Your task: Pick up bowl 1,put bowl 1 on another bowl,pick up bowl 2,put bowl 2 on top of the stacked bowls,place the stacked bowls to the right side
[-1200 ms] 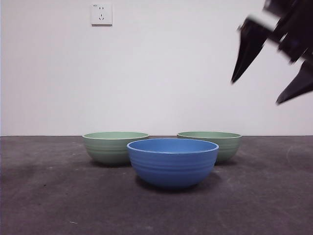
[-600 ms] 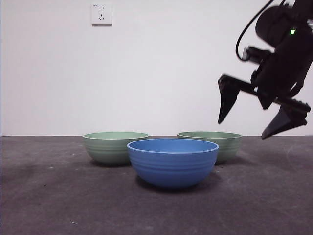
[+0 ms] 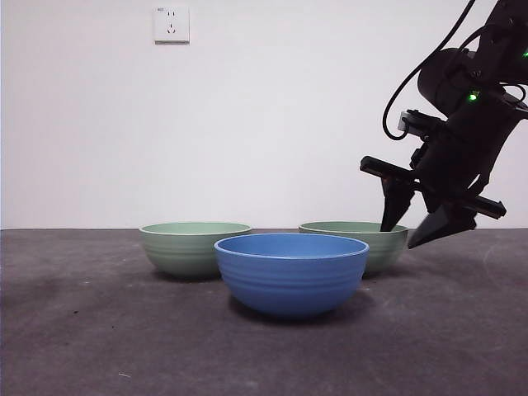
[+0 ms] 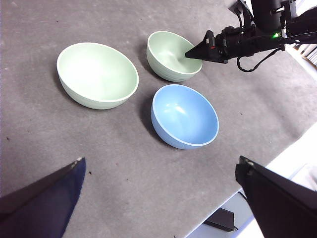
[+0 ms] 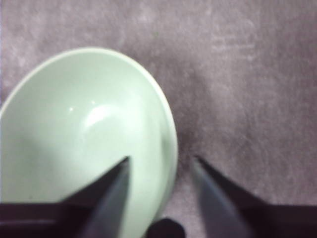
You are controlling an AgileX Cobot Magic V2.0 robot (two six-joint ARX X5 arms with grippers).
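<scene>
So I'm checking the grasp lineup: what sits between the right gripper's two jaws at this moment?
In the right wrist view, the rim of the pale green bowl runs between the open jaws of the right gripper: one jaw over the bowl's inside, the other outside over the bare table.

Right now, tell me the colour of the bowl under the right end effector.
Pale green bowl; clearest in the right wrist view, its rim between the right end effector's open jaws.

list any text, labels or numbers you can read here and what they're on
None can be read.
Wall socket: a tiny mark at its top left corner, too small to read.
Blue bowl, both pale green bowls and the right gripper: no lettering shows, only green lights on the arm.
</scene>
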